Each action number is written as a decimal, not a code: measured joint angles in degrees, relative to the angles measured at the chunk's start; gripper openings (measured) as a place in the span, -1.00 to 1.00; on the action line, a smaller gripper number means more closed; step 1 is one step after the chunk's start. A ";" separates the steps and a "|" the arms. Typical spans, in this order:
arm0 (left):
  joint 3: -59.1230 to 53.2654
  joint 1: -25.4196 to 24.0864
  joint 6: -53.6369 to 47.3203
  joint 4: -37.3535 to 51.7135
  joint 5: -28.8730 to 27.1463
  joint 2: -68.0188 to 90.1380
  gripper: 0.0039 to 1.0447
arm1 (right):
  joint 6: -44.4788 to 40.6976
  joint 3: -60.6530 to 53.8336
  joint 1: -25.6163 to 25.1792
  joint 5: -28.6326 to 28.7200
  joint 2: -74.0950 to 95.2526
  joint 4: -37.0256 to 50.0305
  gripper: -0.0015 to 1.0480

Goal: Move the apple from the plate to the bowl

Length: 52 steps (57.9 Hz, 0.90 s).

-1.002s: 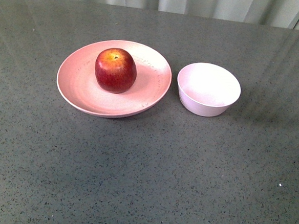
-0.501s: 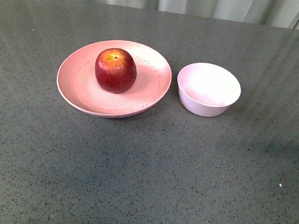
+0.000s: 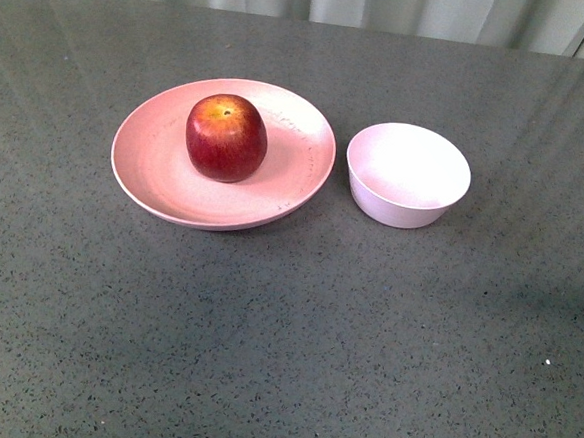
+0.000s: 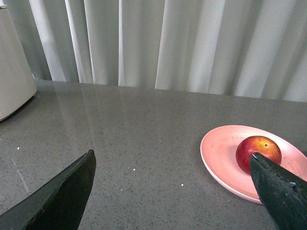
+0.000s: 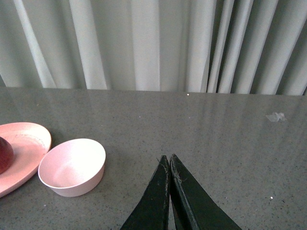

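Risks first. The apple (image 3: 227, 137) is round and smooth-skinned, so 1 finger touching ahead of the other would likely roll it across the shallow plate (image 3: 150, 174), and a pinch off its widest part could squirt it out. The bowl (image 3: 398, 211) looks small for this fruit (not much wider than the apple itself). A release off-centre could strike the rim and tip or shove it, or send the apple onto the desk (image 3: 284, 339). The glossy desk may also let either dish slide if clipped. Bowl stands at 3 o'clock of the plate, close beside it with a narrow gap, so a low carry across could catch its near rim. Containers: plate holds the apple alone, sitting upright near the middle, stem dimple up, and the rest of the plate is bare. Bowl is empty. Neither arm shows in the front view. Left claw (image 4: 172, 154) is spread wide with nothing between its fingers, held above the desk and short of the plate. In its wrist view the apple shows just past 1 fingertip. Right claw (image 5: 169, 157) has its fingers pressed together, gripping nothing, hovering over bare desk, well apart from the bowl.
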<state>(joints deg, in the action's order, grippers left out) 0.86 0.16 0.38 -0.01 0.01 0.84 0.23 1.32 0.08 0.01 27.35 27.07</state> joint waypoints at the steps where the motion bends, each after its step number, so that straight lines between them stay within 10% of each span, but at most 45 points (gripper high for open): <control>1: 0.00 0.00 0.00 0.00 0.00 0.00 0.84 | 0.00 0.00 0.00 0.00 -0.63 -0.61 -0.96; 52: 0.00 0.00 -0.02 0.00 -0.02 0.02 0.84 | -0.02 0.02 0.00 0.02 -26.16 -26.58 -0.96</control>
<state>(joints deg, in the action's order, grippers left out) 0.86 0.16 0.36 -0.01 -0.01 0.86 0.21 1.34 0.08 0.03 1.19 0.49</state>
